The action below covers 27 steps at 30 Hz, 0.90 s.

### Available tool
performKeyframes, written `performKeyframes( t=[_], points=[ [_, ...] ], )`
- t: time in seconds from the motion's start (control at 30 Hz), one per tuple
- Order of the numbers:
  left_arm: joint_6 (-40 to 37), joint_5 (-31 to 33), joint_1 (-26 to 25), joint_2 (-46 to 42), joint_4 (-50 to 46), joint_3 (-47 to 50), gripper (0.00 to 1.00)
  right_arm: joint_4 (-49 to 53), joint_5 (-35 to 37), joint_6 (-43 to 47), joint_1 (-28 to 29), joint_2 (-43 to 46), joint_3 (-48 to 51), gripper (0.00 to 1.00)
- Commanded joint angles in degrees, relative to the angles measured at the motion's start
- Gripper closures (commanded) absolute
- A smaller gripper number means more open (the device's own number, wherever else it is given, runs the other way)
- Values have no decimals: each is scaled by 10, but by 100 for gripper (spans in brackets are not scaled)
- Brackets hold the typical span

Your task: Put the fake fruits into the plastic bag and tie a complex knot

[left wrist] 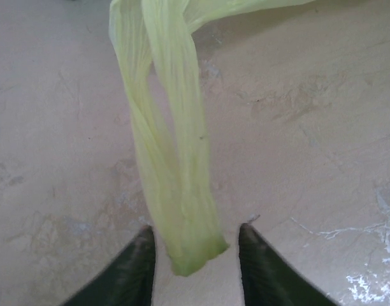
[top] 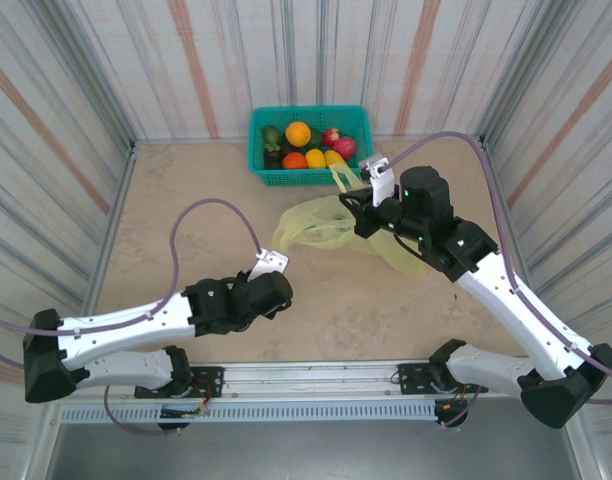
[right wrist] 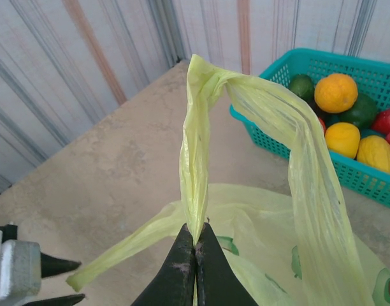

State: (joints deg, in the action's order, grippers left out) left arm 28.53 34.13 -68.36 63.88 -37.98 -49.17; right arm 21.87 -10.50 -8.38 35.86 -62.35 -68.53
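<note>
Jaws, left arm: I see my left gripper (left wrist: 196, 228) standing open at 7 o'clock of the bag (top: 316, 225), with one handle end loose between its fingers.
Bag: crumpled at mid-table.
Fruits: the fruits (top: 311, 145) sit in the teal basket (top: 286, 178) at 12 o'clock, outside the bag.
Jaws, right arm: my right gripper (right wrist: 195, 234) is clamped on the other handle loop, which stands upright.
</note>
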Motion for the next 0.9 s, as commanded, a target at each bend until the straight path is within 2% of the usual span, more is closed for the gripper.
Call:
performKeyframes(
  t=[0.0,0.13,0.3,0.43,0.53,0.73,0.8,0.87],
  points=[
    [-28,6,28,6,19,-23,79,-2,-14,-11,-6,-3,-13,100],
    [-100,-68,81,-26,32,-67,100,12,-38,0,-14,4,-9,100],
    [-134,-217,145,-64,2,-132,100,70,-60,39,-21,31,-5,100],
    [-128,-301,151,-54,-52,-186,100,106,-86,70,-20,79,33,100],
    [-102,-302,151,-54,-87,-212,100,99,-93,68,-15,122,74,100],
    [-27,-319,148,-73,-110,-257,100,137,-27,1,31,194,130,100],
    [3,-338,138,-62,-120,-272,100,138,-30,-28,35,222,153,99],
    [18,-329,113,-47,-137,-289,100,128,-35,-52,35,251,179,99]
  ],
)
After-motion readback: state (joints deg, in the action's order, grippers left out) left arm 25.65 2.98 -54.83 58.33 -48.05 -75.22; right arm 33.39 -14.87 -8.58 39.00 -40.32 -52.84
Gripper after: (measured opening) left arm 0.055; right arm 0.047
